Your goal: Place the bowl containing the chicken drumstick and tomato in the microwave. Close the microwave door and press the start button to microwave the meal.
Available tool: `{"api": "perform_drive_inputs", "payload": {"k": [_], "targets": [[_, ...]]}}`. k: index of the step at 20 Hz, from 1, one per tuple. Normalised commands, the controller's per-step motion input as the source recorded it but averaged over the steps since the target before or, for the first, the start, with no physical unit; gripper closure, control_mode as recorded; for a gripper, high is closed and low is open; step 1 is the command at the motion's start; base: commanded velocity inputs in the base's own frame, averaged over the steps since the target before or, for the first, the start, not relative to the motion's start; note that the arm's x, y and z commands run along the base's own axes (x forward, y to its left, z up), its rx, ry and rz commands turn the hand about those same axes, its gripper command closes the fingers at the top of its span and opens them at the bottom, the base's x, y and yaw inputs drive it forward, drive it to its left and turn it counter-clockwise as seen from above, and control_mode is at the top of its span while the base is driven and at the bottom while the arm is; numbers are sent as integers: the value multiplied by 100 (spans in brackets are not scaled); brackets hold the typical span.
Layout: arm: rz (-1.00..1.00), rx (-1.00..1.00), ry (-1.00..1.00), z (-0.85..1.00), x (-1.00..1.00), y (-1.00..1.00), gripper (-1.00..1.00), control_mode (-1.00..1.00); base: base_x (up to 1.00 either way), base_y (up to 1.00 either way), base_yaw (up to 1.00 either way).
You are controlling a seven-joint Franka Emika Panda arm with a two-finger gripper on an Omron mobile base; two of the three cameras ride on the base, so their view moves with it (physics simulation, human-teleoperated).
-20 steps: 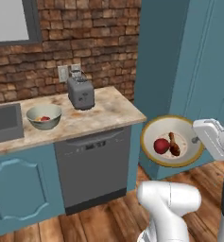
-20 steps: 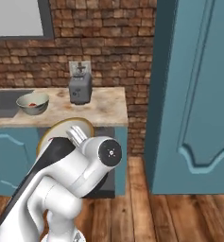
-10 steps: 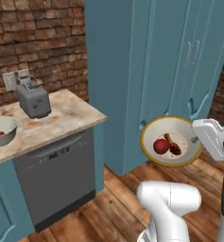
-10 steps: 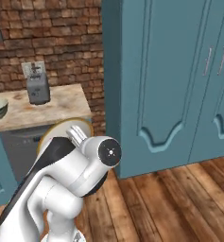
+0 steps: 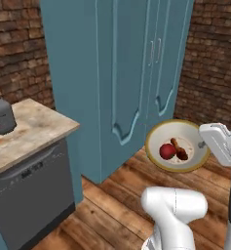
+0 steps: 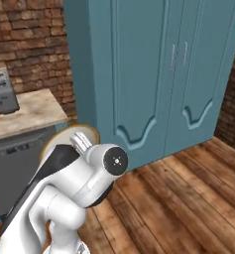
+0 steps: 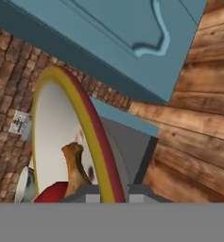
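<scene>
The cream bowl [image 5: 185,135] with its tan-gold rim hangs in the air at the right of the left base view, level, above the wooden floor. Inside it lie the red tomato [image 5: 166,151] and the brown chicken drumstick [image 5: 179,149], side by side. My gripper [image 5: 203,144] is shut on the bowl's right rim. In the hand view the bowl [image 7: 56,127] appears edge-on, the rim running between my fingertips [image 7: 86,197], with the drumstick [image 7: 75,165] and tomato [image 7: 54,193] just inside. From the right base view a slice of the bowl's rim [image 6: 64,139] peeks out behind my arm. The microwave is out of view.
Tall teal cabinet doors [image 5: 131,73] stand straight ahead, seen also in the right base view [image 6: 163,74]. To the left are a stone counter [image 5: 34,129] with a grey toaster [image 5: 0,117] and a dishwasher [image 5: 29,195] below it. Wooden floor [image 6: 188,198] lies in front.
The whole scene has slid left: the camera turned right, so the counter and toaster moved to the edge and the cabinets came to the centre. The bowl stays in my grip.
</scene>
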Motion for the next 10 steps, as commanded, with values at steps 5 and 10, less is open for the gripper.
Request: {"api": "perform_drive_inputs", "payload": {"k": [5, 10], "targets": [[0, 0, 0, 0, 0, 0, 100, 100, -59, 73, -9], [0, 0, 0, 0, 0, 0, 100, 100, -61, 93, -5]]}}
